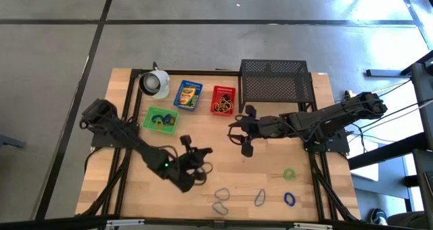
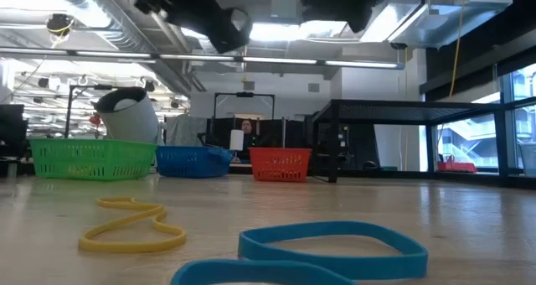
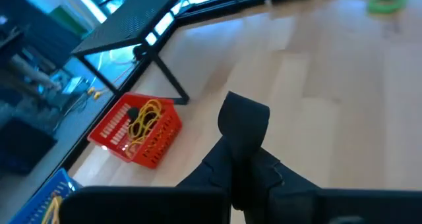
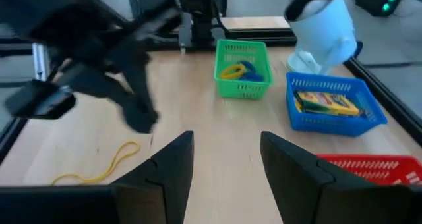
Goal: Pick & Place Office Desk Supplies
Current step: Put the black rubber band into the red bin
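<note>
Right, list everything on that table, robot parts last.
Baskets: three; green, blue, red; far side of the table.
Crayon box: one, yellow-green, in the blue basket.
Rubber bands: yellow ones in the red basket; loose blue, green and yellow toward the near edge.
Cup: one, white, beside the blue basket.
Rack: one, black mesh, far right.
Left gripper: near-middle of the table.
Right gripper: open, mid-table.

The left arm reaches in from the table's left edge, and the left gripper hangs above the middle of it, fingers closed together. The right gripper hovers mid-table, fingers spread apart with nothing between them.
</note>
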`<state>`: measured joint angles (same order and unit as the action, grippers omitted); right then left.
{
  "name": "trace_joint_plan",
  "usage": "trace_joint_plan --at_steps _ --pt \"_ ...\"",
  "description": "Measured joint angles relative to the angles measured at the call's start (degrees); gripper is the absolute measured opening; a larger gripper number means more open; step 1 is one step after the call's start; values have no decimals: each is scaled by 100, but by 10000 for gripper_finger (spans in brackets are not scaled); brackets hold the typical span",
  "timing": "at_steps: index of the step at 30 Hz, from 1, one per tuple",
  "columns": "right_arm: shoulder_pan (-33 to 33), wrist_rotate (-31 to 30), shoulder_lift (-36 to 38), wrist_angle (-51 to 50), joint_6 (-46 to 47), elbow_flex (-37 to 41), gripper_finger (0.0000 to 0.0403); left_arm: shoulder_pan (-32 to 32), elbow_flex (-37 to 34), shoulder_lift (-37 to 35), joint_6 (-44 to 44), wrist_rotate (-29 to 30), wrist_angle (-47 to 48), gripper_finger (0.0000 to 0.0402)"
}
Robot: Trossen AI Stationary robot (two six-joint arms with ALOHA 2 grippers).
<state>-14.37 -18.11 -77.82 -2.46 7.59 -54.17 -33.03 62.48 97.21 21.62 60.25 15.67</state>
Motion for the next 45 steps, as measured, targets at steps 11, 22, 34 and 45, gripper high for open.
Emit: trace_joint_plan --at_steps 11,22,34,45 --pt "-11 1056 0 37 -231 0 178 884 0 0 29 -481 -228 4" --pt "-259 2999 1 665 -391 0 178 1733 -161 0 -711 -1029 -696 5" --pt "-311 3017 55 417 -531 0 178 3613 -710 8 -1621 -2692 -2877 5" --pt "-311 3015 55 52 -664 0 178 4446 -704 217 -1471 -3351 -3116 7"
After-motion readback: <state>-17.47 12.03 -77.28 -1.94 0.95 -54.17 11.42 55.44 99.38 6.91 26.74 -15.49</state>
